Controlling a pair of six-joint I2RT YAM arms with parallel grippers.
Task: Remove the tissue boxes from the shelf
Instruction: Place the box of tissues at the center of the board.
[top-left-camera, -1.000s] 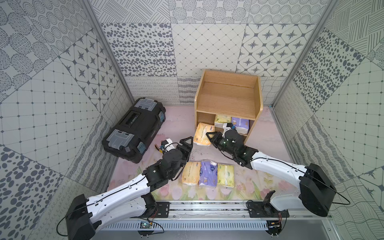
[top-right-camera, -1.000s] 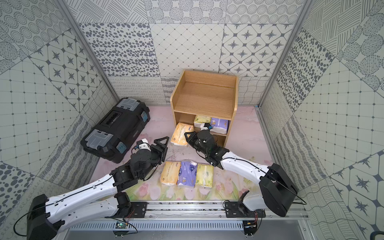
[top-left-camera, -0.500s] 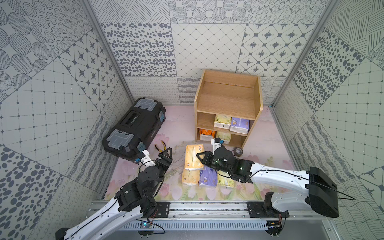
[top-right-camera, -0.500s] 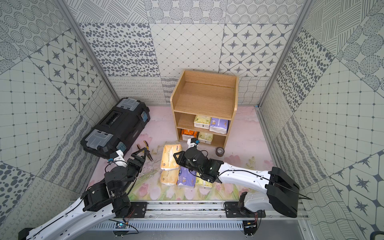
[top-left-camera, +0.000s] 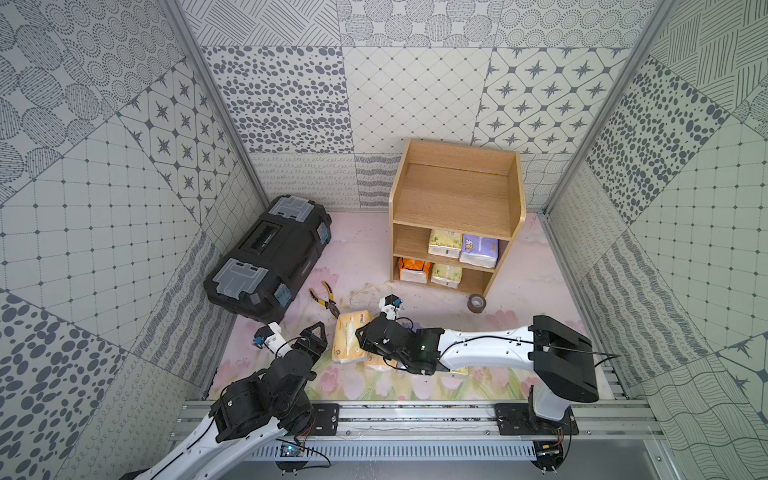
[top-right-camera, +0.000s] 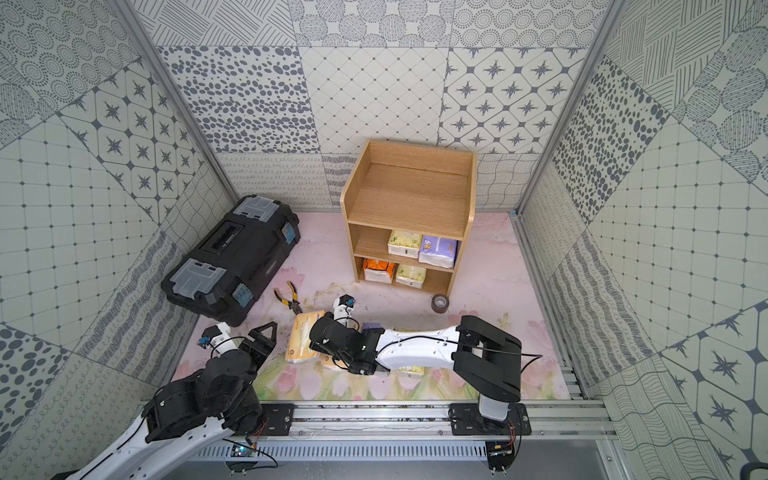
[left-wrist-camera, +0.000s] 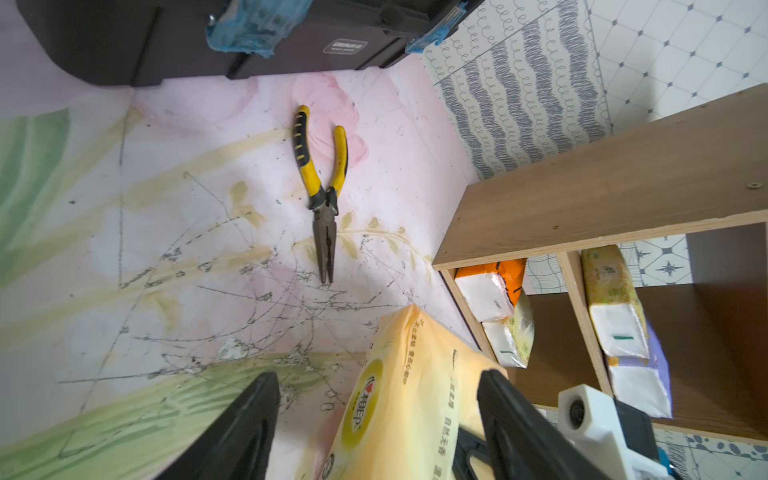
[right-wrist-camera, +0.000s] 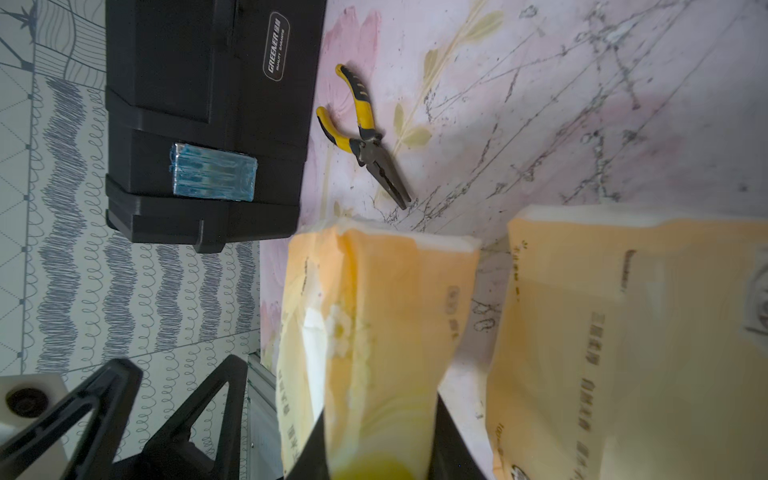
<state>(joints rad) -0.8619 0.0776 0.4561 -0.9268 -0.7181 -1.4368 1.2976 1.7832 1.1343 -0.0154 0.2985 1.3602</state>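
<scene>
r. gripper clamps a cream-orange tissue pack, long axis approx 12-to-6, low by the packs already out. l. gripper gapes empty at its 9. four more packs sit in the shelf, at 1 o'clock.

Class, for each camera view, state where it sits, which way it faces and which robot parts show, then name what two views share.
Top views: overhead on the arms' side, looking down at shelf and toolbox; left gripper and right gripper show.
Left wrist: on the left arm, facing pliers and shelf; the open left gripper shows.
Right wrist: on the right arm, facing toolbox and pliers; the right gripper, shut on the held pack, shows.
Shared: both wrist views show pliers, toolbox and held pack.
</scene>
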